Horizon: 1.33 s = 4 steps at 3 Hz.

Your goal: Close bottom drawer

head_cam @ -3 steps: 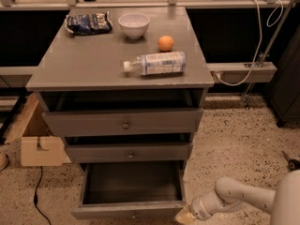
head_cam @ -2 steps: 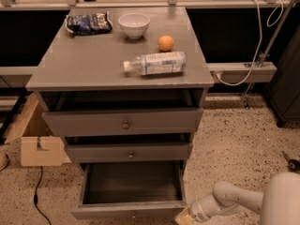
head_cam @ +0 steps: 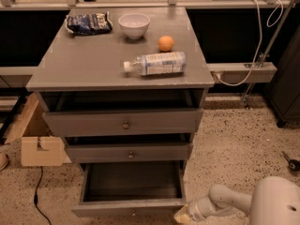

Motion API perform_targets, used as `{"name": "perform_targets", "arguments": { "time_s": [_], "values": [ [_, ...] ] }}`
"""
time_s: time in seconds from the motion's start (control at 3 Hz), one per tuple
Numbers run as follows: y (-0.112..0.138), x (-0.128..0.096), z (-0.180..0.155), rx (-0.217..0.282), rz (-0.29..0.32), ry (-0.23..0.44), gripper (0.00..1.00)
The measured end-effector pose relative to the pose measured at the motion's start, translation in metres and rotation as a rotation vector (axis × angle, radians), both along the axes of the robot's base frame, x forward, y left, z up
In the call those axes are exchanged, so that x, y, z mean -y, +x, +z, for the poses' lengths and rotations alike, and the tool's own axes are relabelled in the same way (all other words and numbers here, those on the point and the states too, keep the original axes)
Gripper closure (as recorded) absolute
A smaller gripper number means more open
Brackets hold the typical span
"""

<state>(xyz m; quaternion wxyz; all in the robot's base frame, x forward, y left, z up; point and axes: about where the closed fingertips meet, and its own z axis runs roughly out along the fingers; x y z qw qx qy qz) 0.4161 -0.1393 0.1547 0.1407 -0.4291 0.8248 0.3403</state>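
The bottom drawer (head_cam: 131,206) of the grey cabinet is pulled far out, showing its dark grey empty inside. Its flat front sits at the bottom edge of the camera view, and its knob is barely visible there. My gripper (head_cam: 183,213) is at the end of the white arm low on the right, right against the right end of the drawer front. The middle drawer (head_cam: 129,152) and the top drawer (head_cam: 124,122) stand slightly out too.
On the cabinet top (head_cam: 84,64) lie a plastic bottle (head_cam: 154,63), an orange (head_cam: 165,43), a white bowl (head_cam: 134,24) and a dark snack bag (head_cam: 88,23). A cardboard box (head_cam: 37,144) stands on the floor left of the cabinet. A cable runs over the floor at left.
My arm has shifted a little to the left, toward the drawer front. The drawer has not visibly moved.
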Motion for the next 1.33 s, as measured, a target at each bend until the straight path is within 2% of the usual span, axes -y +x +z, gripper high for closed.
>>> {"name": "perform_targets", "arguments": {
  "time_s": [0.33,0.67,1.0,1.33],
  "values": [
    [0.0,0.0,0.0,0.0,0.0,0.0,1.0],
    [0.023,-0.012,0.0,0.109,-0.028,0.001,1.0],
    [0.023,-0.012,0.0,0.109,-0.028,0.002,1.0],
    [0.043,-0.023,-0.005,0.205,-0.034,0.022,1.0]
  ]
}}
